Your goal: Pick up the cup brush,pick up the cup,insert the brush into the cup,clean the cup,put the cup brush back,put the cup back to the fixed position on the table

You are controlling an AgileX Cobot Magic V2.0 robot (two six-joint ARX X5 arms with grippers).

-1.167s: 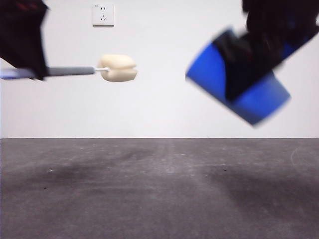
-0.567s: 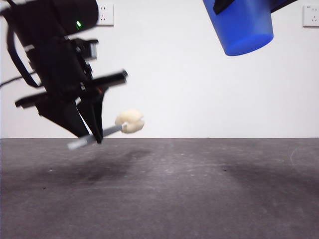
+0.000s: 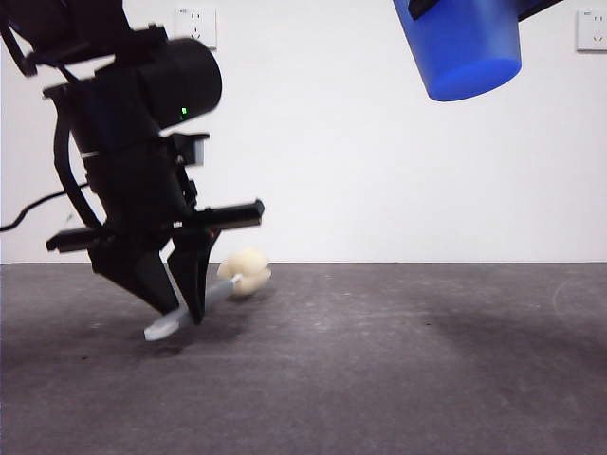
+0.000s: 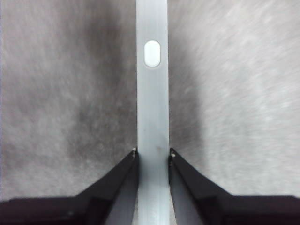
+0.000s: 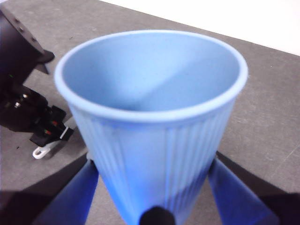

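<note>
My left gripper [image 3: 180, 305] hangs low at the left, shut on the grey handle of the cup brush [image 3: 245, 271]. The brush is tilted, its handle end just above or touching the table [image 3: 379, 360], and its cream sponge head is a little higher. In the left wrist view the handle [image 4: 152, 93] runs between the jaws of the left gripper [image 4: 152, 153]. The light blue cup [image 3: 463, 47] is held high at the top right. My right gripper [image 5: 152, 161] is shut on the ribbed wall of the cup [image 5: 154, 117], whose mouth faces the camera and is empty.
Two wall sockets [image 3: 196, 27] [image 3: 591, 30] sit on the white wall behind the table. The right wrist view shows the left arm [image 5: 18, 93] beyond the cup, with the brush's white loop [image 5: 40, 151] by it.
The left arm has come down with the brush, from mid-height to just over the table. The cup rose to the top right earlier and has hardly moved since.
</note>
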